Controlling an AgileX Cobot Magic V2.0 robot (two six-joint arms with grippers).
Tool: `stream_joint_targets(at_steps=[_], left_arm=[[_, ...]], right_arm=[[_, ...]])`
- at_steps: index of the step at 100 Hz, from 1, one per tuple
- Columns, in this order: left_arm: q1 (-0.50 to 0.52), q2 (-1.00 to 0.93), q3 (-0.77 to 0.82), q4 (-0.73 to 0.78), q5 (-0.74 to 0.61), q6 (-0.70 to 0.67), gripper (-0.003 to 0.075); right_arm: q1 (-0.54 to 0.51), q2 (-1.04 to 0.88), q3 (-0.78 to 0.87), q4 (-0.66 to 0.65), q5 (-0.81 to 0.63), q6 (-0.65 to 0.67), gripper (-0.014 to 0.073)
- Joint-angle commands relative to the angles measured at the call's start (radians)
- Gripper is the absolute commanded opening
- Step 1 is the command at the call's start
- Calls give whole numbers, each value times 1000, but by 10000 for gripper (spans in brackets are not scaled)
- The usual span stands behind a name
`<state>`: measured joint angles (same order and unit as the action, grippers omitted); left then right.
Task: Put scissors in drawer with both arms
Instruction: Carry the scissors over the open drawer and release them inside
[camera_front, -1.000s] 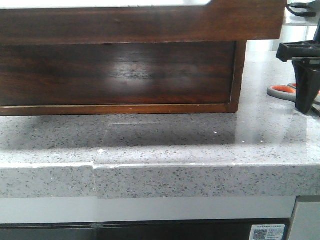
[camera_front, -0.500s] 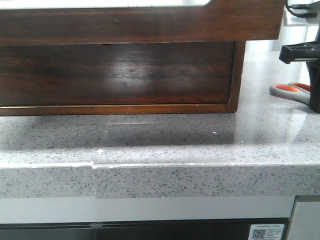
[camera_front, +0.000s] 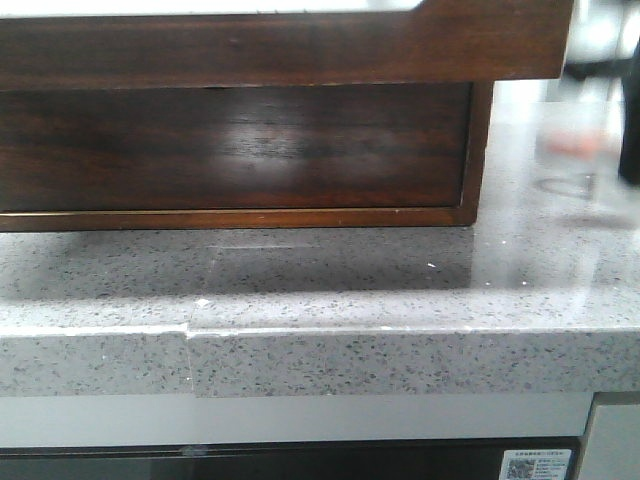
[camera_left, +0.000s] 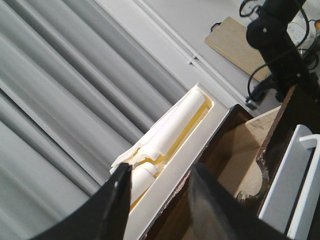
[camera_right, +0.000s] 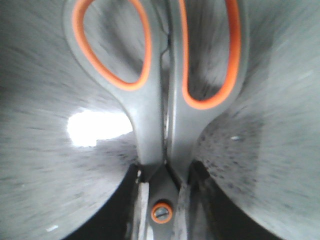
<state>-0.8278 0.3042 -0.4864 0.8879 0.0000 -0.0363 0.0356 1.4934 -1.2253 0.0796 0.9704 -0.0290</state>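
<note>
My right gripper (camera_right: 165, 172) is shut on the scissors (camera_right: 162, 125), pinching them just by the orange pivot screw, with the grey, orange-lined handles pointing away over the speckled counter. In the front view the scissors (camera_front: 575, 143) are only an orange-grey motion smear at the far right, beside the dark blur of the right arm (camera_front: 630, 130). The drawer (camera_front: 230, 150) shows as a dark brown glossy front set in its wooden frame. My left gripper (camera_left: 162, 170) is open and holds nothing. It hovers over a dark wooden edge (camera_left: 235, 117) and does not show in the front view.
The grey speckled counter (camera_front: 330, 290) runs in front of the wooden unit, with a seam near its front edge. In the left wrist view, a white tray holding a white roll (camera_left: 180, 125) lies along the wooden edge, by grey curtains (camera_left: 60, 100) and a light board (camera_left: 235, 42).
The scissors lay on the counter at the right under the right gripper. Now they are off the surface and blurred with motion, and the arm has shifted further right.
</note>
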Motion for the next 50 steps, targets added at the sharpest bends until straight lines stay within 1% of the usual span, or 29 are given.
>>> stream_joint_targets(at_steps=[1,12,19,29,30,31,39,50], left_arm=[[-6,8,-35,-17,-36,-9,262],[-6,8,-35,-19,-36,-9,262],[-6,8,-35,-19,-36,-9,262],[-6,8,-35,-19,-36,-9,262],[-6,8,-35,-19,-36,-9,262],[-6,8,-35,-19,-36,-9,262],[-6,8,-35,-19,-37,-9,262],[-6,8,-35,-19,-38,-9,262]], right_arm=[[2,-140,-27,4,-81,-7,-62],[2,-272,-27,4,-169,-9,-62],[2,-353,-27,17,-236,-42,-62],[28,-452,-27,76,-331,-176,-62],[34,-465,-27,81,-342,-212,-62],[37,-471,-27,90,-347,-212,-62],[81,-520,-27,142,-388,-339,-62],[185,-548,-29,168,-424,-409,-62]])
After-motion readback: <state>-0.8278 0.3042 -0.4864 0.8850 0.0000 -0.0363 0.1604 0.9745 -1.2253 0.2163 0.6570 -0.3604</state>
